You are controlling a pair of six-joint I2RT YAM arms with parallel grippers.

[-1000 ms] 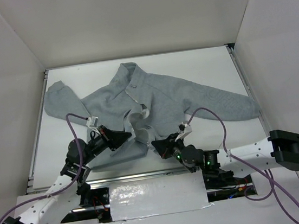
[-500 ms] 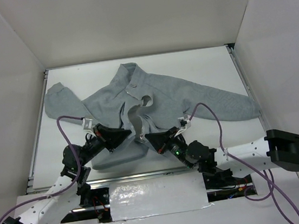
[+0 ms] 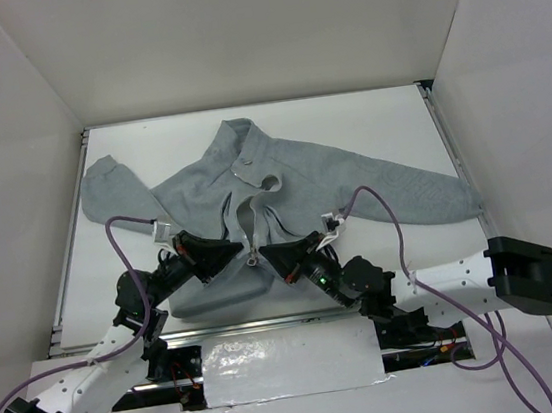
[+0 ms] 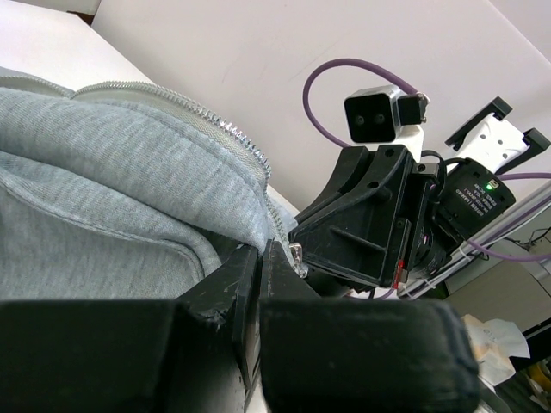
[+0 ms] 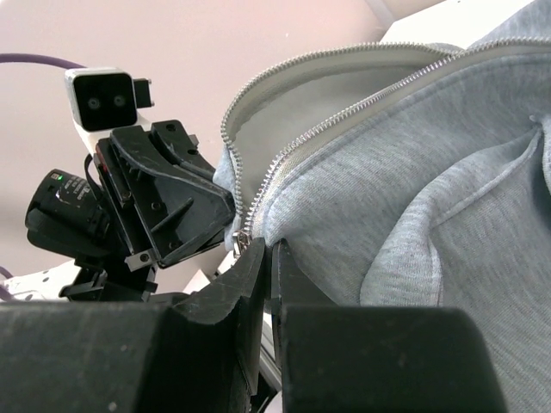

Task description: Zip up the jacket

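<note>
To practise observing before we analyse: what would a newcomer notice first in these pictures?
A grey fleece jacket lies spread across the white table, its zipper gaping open. At its near hem, the left pincer and right pincer face each other, both shut on fabric beside the zipper's foot.

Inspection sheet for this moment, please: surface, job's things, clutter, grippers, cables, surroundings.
Surface: white table, garment spread on it.
Job's things: jacket lying front up, sleeves out to both sides; zipper open along most of its length, its two sides meeting only at the hem.
Clutter: nothing seen.
Grippers: left gripper shut on the jacket hem at the zipper's foot; right gripper shut on the hem from the other side, tips close together.
Cables: purple cables loop above each arm; no snag seen.
Surroundings: white walls on three sides; silver sheet between the arm bases.
</note>
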